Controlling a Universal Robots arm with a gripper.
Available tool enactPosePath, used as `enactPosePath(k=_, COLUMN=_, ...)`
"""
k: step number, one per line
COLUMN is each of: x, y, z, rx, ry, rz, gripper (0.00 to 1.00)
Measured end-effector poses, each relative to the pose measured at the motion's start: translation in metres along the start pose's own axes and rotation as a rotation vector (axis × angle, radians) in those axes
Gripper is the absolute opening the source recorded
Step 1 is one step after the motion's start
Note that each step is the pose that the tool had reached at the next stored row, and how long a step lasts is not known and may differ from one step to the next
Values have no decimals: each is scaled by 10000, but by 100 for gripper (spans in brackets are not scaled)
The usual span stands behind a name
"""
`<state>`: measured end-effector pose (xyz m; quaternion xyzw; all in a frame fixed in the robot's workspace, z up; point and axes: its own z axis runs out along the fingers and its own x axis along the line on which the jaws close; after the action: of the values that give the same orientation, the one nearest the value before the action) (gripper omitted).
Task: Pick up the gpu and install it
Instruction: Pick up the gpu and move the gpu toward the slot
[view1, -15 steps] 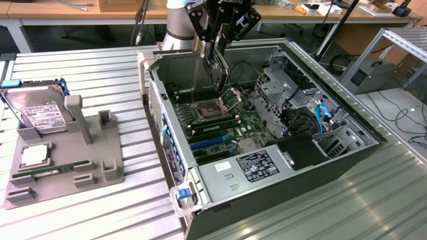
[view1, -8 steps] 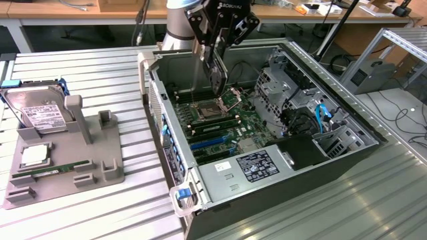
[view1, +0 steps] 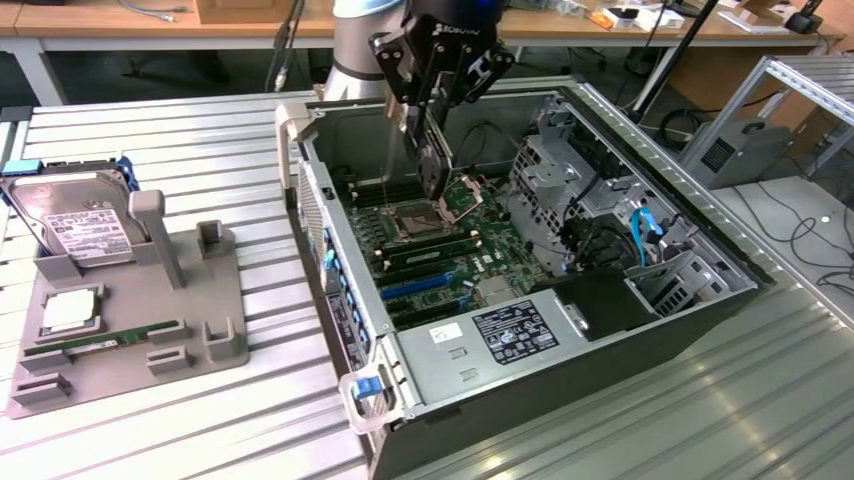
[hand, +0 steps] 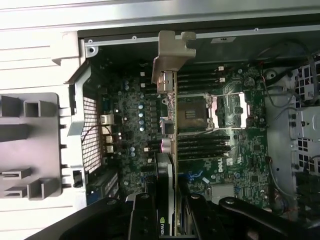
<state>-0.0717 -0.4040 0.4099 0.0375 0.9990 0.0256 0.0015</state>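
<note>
One step looks done and one is open: the gpu is lifted but not seated.

In the exterior view the gripper (view1: 430, 125) hangs at about twelve o'clock of the open computer case (view1: 707, 300). Its jaws are closed narrowly on the gpu (view1: 431, 170), which hangs upright on edge over the motherboard (view1: 461, 255), just above the processor socket (view1: 420, 215). As far as I can tell, no part of the card touches the board. The blue slots (view1: 414, 287) lie toward six o'clock from the card, near but apart. At nine o'clock of the case, well apart, a grey parts stand (view1: 200, 345) bears the hard drive (view1: 80, 235) and the memory stick (view1: 127, 333).

In the wrist view the gripper (hand: 167, 212) clamps the gpu (hand: 170, 165) by its two flat sides. Seen edge-on, the card is a thin dark slab with a brownish face and a pale logo near the fingers. Its silver bracket (hand: 171, 50), with a bent tab, is at the far end, seen against the case's rear wall. The socket (hand: 192, 112) lies beside the card's line.

I judge this to be the carry toward the slot. Seating calls for the contact edge parallel over a slot, the bracket matched to the rear opening, then a straight push. A card this thin would tolerate little sideways force.
</note>
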Motion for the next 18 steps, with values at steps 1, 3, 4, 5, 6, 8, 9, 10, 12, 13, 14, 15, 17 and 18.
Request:
enactPosePath(k=1, x=-16, y=0, z=23, rx=-1, ry=4, rz=1, gripper=27)
enactPosePath(k=3, x=-39, y=0, z=51, rx=-2, ry=6, rz=0, gripper=27)
enactPosePath(k=4, x=-59, y=1, z=68, rx=-1, ry=11, rz=-1, gripper=27)
enactPosePath(k=5, x=-83, y=2, z=83, rx=0, ry=16, rz=0, gripper=27)
enactPosePath(k=6, x=-145, y=5, z=114, rx=6, ry=36, rz=-2, gripper=27)
enactPosePath(k=8, x=-226, y=9, z=151, rx=13, ry=62, rz=-1, gripper=27)
enactPosePath(k=9, x=-270, y=11, z=173, rx=18, ry=75, rz=-3, gripper=27)
enactPosePath(k=10, x=-301, y=13, z=191, rx=23, ry=84, rz=-4, gripper=27)
enactPosePath(k=12, x=-364, y=16, z=222, rx=33, ry=100, rz=-4, gripper=27)
enactPosePath(k=13, x=-390, y=17, z=233, rx=37, ry=106, rz=-5, gripper=27)
enactPosePath(k=14, x=-419, y=19, z=245, rx=42, ry=113, rz=-8, gripper=27)
enactPosePath(k=15, x=-467, y=22, z=264, rx=49, ry=123, rz=-11, gripper=27)
enactPosePath(k=17, x=-567, y=28, z=298, rx=63, ry=138, rz=-16, gripper=27)
enactPosePath(k=18, x=-592, y=29, z=305, rx=65, ry=139, rz=-19, gripper=27)
